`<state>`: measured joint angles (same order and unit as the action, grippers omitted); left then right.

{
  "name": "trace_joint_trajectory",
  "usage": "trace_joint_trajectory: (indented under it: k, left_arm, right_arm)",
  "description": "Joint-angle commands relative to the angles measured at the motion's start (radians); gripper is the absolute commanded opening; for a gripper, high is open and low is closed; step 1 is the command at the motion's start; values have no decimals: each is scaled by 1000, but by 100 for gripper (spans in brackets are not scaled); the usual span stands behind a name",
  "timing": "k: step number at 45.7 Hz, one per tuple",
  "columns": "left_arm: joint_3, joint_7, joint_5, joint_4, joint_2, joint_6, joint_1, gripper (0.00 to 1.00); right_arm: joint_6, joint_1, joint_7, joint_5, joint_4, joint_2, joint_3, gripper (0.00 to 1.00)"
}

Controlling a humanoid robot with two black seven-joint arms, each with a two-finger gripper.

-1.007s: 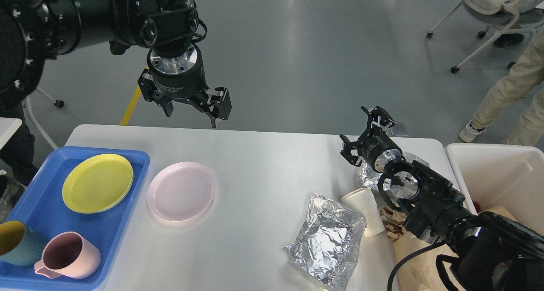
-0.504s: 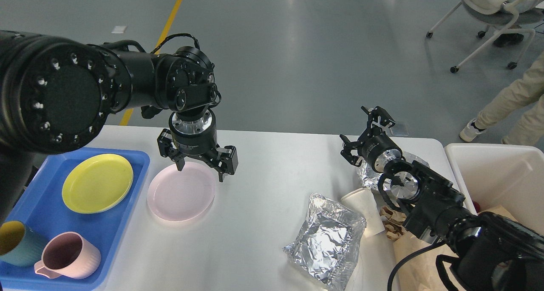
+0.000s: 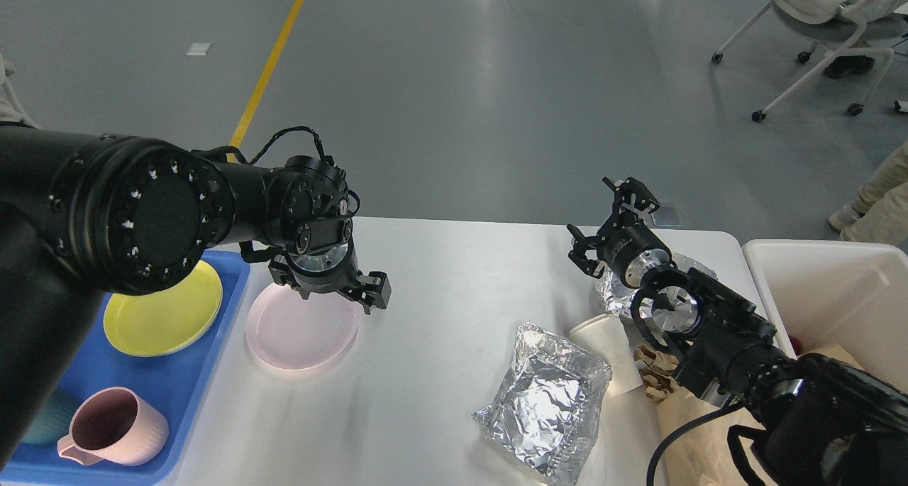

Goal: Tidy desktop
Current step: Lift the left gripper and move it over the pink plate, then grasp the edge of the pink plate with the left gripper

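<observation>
On the desktop (image 3: 440,330) you're maybe halfway: pink plate (image 3: 301,328), foil (image 3: 546,404) and paper cup (image 3: 611,351) still lie loose. Blue tray (image 3: 177,394) holds a yellow plate (image 3: 164,312) and pink mug (image 3: 113,426). Left gripper (image 3: 333,298) hangs wide over the pink plate; right gripper (image 3: 603,220) spread, empty.

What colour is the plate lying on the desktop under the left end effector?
Pale pink: the round pale pink plastic plate, seen best in the head view.
</observation>
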<state>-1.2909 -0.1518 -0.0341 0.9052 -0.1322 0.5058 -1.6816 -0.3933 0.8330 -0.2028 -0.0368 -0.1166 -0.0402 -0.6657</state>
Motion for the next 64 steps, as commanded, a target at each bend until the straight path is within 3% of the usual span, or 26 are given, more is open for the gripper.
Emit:
trace_joint_trajectory:
  k: [1,12,27,58,64]
  left_arm:
    - [-1,0,6,-20,-3,-90,49,96]
    - [-21,0,23,-150,-17,-132,187,96]
    - [-22,0,59,-226,-23,-187,327,96]
    - [4,1,74,-247,-44,-191,367,96]
    - [1,1,75,-249,-44,-228,388,96]
  right_arm:
    - [1,0,0,0,0,-1,0,100]
    - [1,0,-1,0,0,0,0,100]
    - [-1,0,0,0,0,0,0,100]
    - [1,0,0,0,0,-1,0,100]
    - [-1,0,0,0,0,0,0,100]
